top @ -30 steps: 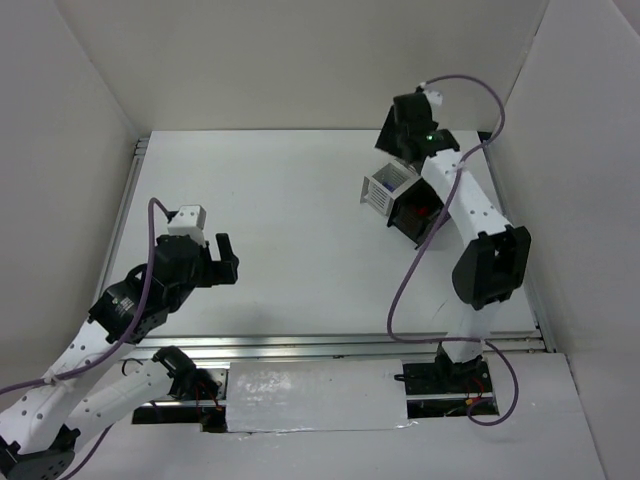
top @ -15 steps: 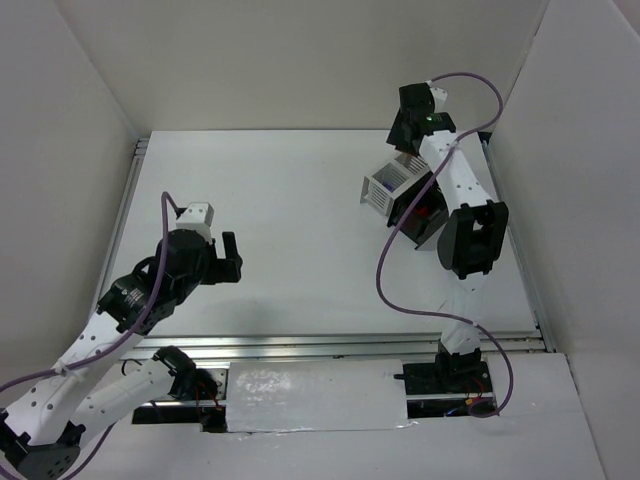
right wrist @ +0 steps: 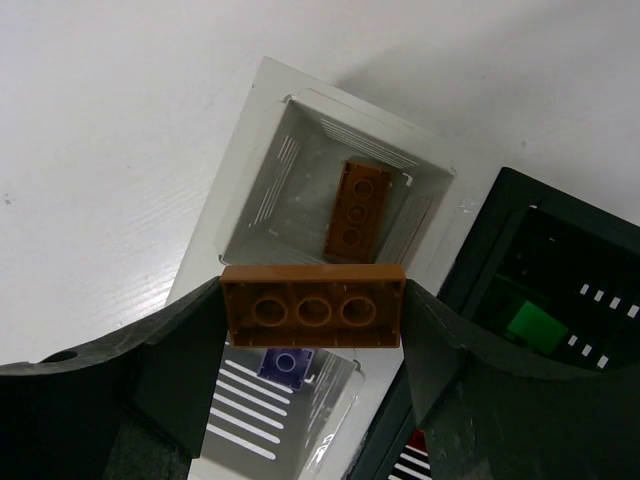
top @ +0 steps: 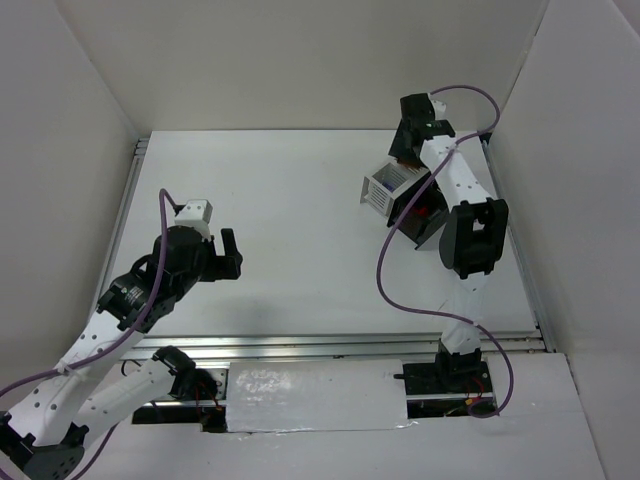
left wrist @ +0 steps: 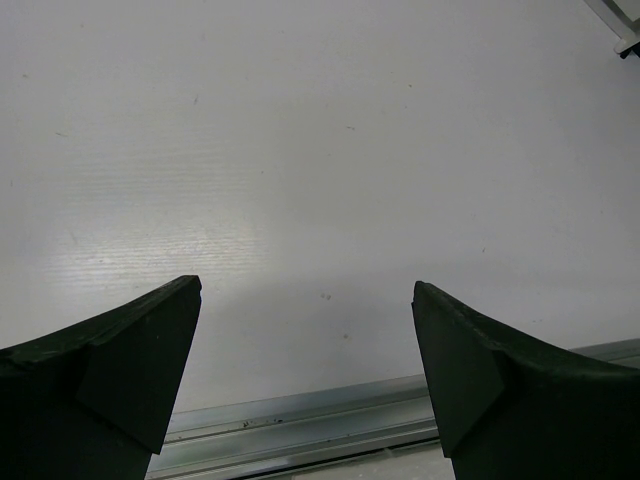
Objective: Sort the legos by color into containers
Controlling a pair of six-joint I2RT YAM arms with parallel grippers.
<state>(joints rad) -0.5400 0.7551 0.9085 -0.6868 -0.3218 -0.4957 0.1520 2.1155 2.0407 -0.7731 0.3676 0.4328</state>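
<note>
My right gripper [right wrist: 312,312] is shut on an orange-brown lego [right wrist: 312,305], held underside up above the white container [right wrist: 250,130]. A second orange-brown lego [right wrist: 357,208] lies inside that container, and a purple lego [right wrist: 287,364] lies in its near compartment. The black container [right wrist: 560,240] beside it holds a green lego [right wrist: 533,326] and a red lego [right wrist: 420,447]. In the top view the right gripper [top: 408,150] hangs over the white container [top: 385,187] and the black container [top: 420,212]. My left gripper [left wrist: 308,320] is open and empty over bare table; it shows in the top view [top: 230,255].
A metal rail [left wrist: 300,420] runs along the table's near edge under the left gripper. White walls enclose the table on three sides. The right arm's purple cable [top: 395,270] loops over the table's right half.
The right arm has lowered its gripper over the white container. The left arm has barely moved.
</note>
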